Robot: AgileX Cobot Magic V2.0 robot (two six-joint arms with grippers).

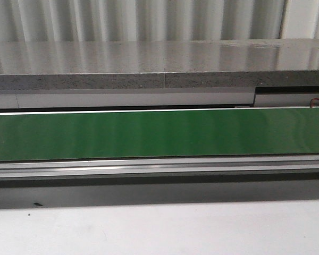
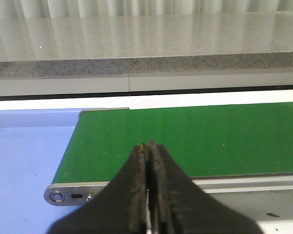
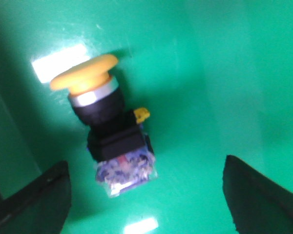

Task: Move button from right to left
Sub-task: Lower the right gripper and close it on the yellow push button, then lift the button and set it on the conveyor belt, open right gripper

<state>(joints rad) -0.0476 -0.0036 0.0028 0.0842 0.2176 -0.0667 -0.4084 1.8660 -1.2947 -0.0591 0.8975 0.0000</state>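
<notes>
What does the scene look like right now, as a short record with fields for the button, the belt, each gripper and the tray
button: lying on its side on the green belt, yellow cap one end, blue and clear block the other; right wrist view only
button grip: not held
right gripper: open, fingers either side of button
left gripper: shut, empty, over belt end
blue tray: beside belt end
front view: bare belt, no arms

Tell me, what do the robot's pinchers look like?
Both are black. The left gripper has two long flat fingers that narrow to a point, with worn, scuffed inner edges and a pale strip between them. Of the right gripper only two dark, blunt fingertips show at the picture's corners. No cables or markings are visible.
</notes>
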